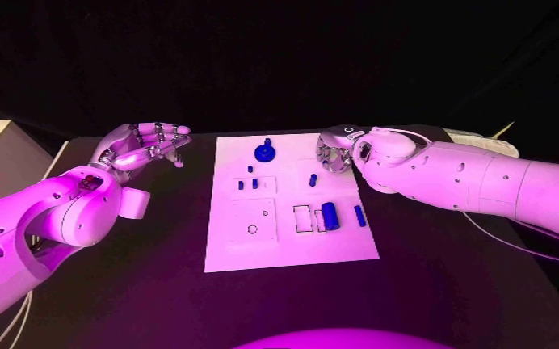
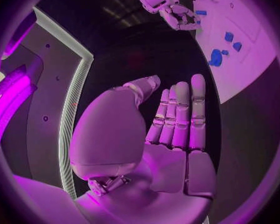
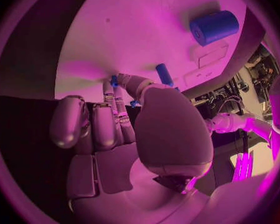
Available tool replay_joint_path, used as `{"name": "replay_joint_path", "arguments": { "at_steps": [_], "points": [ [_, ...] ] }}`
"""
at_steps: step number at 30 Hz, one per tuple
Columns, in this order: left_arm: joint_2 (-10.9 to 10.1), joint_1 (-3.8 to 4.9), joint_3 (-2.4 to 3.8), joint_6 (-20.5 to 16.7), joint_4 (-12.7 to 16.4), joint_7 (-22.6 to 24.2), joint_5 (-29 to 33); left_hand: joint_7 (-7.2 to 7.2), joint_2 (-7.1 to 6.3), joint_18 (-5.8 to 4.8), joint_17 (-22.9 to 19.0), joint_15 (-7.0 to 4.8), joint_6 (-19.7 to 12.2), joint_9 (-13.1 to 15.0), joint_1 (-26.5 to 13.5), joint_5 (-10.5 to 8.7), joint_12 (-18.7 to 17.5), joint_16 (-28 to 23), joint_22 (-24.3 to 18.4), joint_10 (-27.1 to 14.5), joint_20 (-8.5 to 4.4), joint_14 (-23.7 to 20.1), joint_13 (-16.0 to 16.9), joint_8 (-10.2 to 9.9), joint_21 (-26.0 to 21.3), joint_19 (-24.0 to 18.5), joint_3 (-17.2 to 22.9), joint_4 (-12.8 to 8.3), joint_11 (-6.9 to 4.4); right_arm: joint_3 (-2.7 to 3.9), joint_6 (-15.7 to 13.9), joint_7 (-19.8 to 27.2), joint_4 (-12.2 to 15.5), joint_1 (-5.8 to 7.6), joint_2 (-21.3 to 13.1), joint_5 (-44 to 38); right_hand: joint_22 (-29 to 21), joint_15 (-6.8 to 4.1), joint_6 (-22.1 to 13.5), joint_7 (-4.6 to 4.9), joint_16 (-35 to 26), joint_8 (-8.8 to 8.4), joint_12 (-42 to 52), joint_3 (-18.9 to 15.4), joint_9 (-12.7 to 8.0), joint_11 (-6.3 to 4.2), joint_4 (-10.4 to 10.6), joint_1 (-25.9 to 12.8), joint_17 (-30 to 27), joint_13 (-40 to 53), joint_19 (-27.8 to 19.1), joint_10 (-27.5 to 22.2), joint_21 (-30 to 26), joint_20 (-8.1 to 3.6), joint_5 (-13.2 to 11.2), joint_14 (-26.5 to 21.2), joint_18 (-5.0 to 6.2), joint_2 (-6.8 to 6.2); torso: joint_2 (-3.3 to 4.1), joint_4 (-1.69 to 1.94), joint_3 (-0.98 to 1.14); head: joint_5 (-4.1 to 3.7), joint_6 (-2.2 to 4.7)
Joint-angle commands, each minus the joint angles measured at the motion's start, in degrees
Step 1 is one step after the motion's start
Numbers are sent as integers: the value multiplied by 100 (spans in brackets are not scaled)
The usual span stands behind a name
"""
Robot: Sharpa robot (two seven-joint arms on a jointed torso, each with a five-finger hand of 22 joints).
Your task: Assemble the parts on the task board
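We saw the left hand (image 1: 149, 144) raised over the black table (image 1: 152, 284), left of the task board (image 1: 292, 248), slanting downward, fingers slightly bent, side by side, holding nothing. The right hand (image 1: 337, 152) reached over the board's far right edge, fingers curled downward; whether they pinched a part (image 3: 164, 74) we could not tell. More blue parts lay across the board.

Magenta light washes the task board (image 1: 292, 203) brightly against a dark backdrop, while wrist views bend at their rims.
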Motion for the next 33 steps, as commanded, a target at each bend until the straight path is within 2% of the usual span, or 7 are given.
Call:
{"name": "replay_joint_path", "arguments": {
  "at_steps": [1,6,8,15,21,27,33],
  "points": [
    [3,-2,7,-29,8,24,50,9,64,92,-8,17,30,10,-9,29,16,-22,-8,27,-2,4,-9,-13,-24,44,-17,30,-6,-7,117,80,25,-19,14,-14,31,-15,92,-2,49,63,39,79,33,-35,-38,44,-5,37,-26,105,50,4,-24,291,-49,88,-2,-3,2,-2,-7],
    [-2,-4,7,-17,4,-15,50,9,64,92,-8,17,30,10,-9,29,16,-22,-8,27,-2,4,-9,-13,-24,44,-17,30,-6,-10,268,-34,17,-26,16,-190,93,-37,144,-19,85,108,44,143,73,-59,-116,84,4,52,-21,183,101,-13,-27,290,-57,117,-7,1,-1,-12,-17],
    [-4,-5,7,-11,3,-33,50,9,64,92,-8,17,30,10,-9,29,16,-22,-8,27,-2,4,-9,-13,-24,44,-17,30,-6,-13,298,-106,9,-30,16,-311,97,-37,139,-17,83,109,32,139,79,-56,-131,64,-10,51,-24,182,103,-16,-30,286,-57,84,-7,1,-1,-12,-17],
    [-9,-11,7,-10,1,-82,50,18,61,91,-14,20,19,8,10,27,7,-32,-24,6,-3,2,-17,-24,-44,57,-23,34,1,-20,253,-264,4,-44,15,-571,101,-14,65,9,96,72,-23,170,85,-25,-164,-11,-36,28,-41,111,98,-9,-16,275,-59,-22,-2,-3,1,-16,-26],
    [-14,-21,7,-16,0,-108,49,21,60,90,-16,22,16,7,10,27,4,-34,-28,0,-2,1,-19,-27,-49,60,-26,38,4,-24,206,-306,36,-54,13,-655,133,-7,44,20,110,60,-17,237,92,-18,-221,14,-47,20,-43,93,121,-2,20,269,-62,-51,-3,0,-3,-24,-34],
    [-26,-35,7,-31,1,-121,48,25,58,89,-19,25,8,6,12,26,1,-39,-36,-9,-1,-1,-22,-34,-59,64,-32,45,8,-26,-167,-327,92,-64,-1,-715,361,-85,255,-41,213,195,86,482,187,-103,-472,205,1,105,2,420,323,-50,31,275,-92,113,-6,2,-3,-28,-38],
    [-35,-59,7,-34,18,-141,48,45,75,91,5,26,-73,-12,74,28,24,36,-63,-4,-1,101,-28,-100,-67,174,-54,75,15,-26,-591,-345,151,-73,-23,-730,407,-107,291,-61,245,225,95,522,215,-128,-523,203,15,142,8,496,362,-75,-26,276,-99,144,-9,7,-6,-26,-39]
  ]
}}
